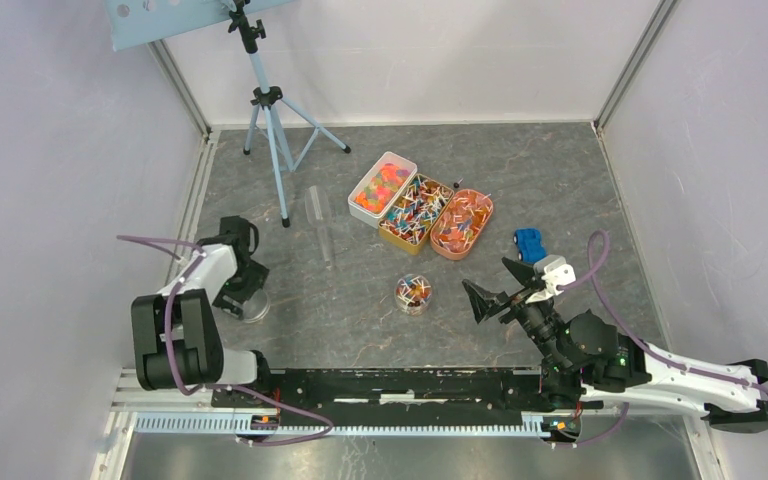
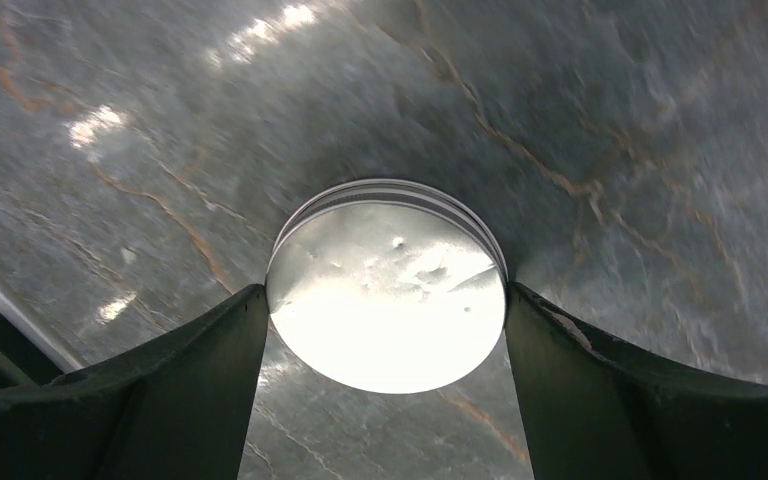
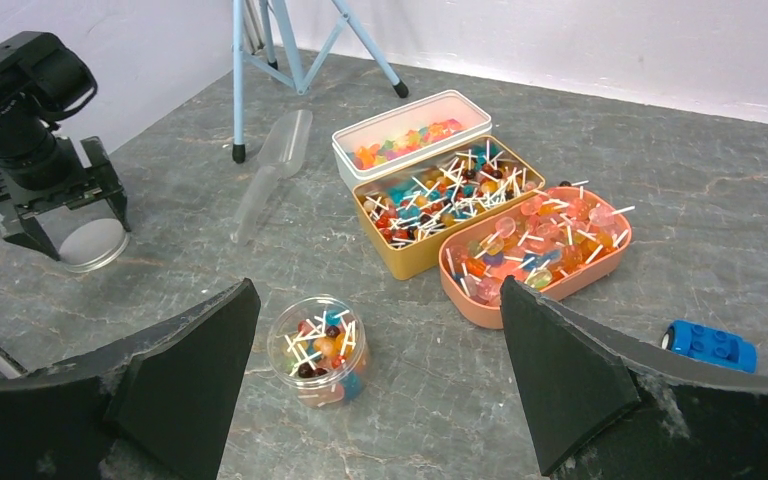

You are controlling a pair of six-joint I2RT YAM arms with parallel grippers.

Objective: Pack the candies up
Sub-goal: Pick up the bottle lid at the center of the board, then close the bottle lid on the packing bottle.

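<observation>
the candies [image 3: 440, 195] fill a white rectangular tin [image 3: 342, 165], a gold rectangular tin [image 3: 410, 262] and a salmon oval tin [image 3: 470, 305] toward the tabletop's [image 3: 660, 200] far edge, plus a small clear round jar [image 3: 318, 350] nearer the middle. near the left edge the left gripper [image 2: 387, 288] straddles a round lid [image 2: 390, 335]; pinching or not, i cannot tell. the right gripper [image 3: 380, 285] gapes wide, empty.

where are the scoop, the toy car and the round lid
scoop [image 3: 285, 145], right wrist view, its bowl
toy car [image 3: 708, 345], right wrist view, its top
round lid [image 2: 388, 300], left wrist view, its flat face
</observation>
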